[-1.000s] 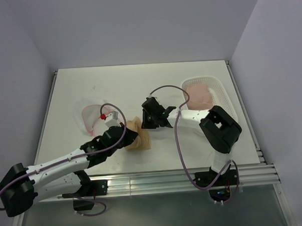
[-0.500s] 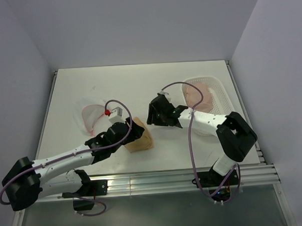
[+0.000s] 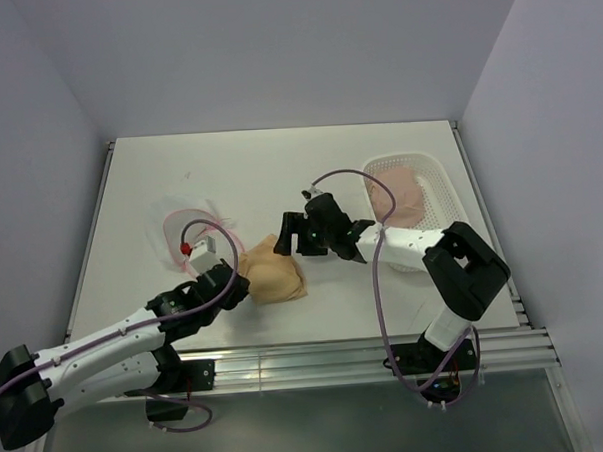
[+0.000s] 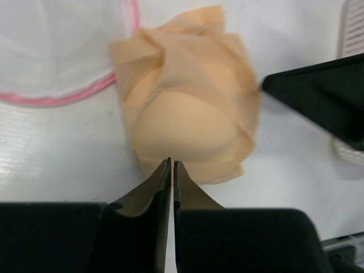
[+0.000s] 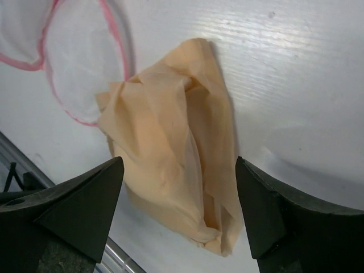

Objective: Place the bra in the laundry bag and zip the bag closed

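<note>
- Two grippers at the bra — bunched on the white table, just right of the laundry bag, outside it.
- Left gripper: fingers pressed together, tips at the bra's near edge.
- Right gripper: fingers spread wide, held above the bra — one either side.

The laundry bag runs off the left wrist view's top and left edges.
</note>
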Controlling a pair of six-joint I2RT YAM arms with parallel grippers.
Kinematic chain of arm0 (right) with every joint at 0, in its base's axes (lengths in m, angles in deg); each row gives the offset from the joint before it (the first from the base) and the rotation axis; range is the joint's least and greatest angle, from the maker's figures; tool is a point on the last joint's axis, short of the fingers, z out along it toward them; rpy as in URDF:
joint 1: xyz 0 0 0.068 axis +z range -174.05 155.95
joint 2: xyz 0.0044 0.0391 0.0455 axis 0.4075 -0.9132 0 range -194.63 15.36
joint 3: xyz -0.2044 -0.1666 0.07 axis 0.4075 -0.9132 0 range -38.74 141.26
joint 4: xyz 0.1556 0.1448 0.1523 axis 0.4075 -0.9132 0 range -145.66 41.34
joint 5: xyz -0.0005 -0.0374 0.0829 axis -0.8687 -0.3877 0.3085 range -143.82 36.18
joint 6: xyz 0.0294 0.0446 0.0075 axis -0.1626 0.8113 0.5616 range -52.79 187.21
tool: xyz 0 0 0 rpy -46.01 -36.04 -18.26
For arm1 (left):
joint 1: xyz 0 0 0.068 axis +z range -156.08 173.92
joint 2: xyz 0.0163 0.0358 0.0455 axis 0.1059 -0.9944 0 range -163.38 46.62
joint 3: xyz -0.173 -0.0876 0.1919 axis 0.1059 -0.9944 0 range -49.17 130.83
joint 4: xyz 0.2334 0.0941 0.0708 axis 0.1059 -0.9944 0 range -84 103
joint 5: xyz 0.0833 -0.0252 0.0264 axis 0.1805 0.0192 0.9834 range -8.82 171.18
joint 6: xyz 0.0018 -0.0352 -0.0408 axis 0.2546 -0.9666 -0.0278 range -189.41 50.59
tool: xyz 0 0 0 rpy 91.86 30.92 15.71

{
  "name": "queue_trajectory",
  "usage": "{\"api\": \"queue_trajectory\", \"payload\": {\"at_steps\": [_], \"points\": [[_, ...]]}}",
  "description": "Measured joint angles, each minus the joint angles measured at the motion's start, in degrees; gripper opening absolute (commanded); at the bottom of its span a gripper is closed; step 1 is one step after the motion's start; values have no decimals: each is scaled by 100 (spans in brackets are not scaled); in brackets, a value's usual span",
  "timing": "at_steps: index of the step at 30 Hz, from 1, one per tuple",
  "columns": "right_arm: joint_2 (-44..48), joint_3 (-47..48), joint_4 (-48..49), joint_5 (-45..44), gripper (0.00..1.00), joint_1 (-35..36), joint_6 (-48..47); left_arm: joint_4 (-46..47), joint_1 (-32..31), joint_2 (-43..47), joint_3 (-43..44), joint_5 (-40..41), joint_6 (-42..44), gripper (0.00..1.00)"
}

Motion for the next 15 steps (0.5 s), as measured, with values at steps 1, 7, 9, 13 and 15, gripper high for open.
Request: {"api": "queue_trajectory", "payload": {"at_steps": [1,7,9,13,15], "points": [[-26,-17,129,92,88,-20,-24,4,-2,-87,-85,-11,-17,3],[-203,-225,804,557,89,-181,-94,116,28,-822,-345,-35,-188,0],[-280,-282,962,675,90,-205,-120,173,57,-922,-400,-33,-232,0],[-400,-398,1252,863,90,-208,-149,356,201,-1150,-402,-15,-243,0],[-448,-461,1403,940,90,-208,-149,457,323,-1309,-402,-20,-234,0]]}}
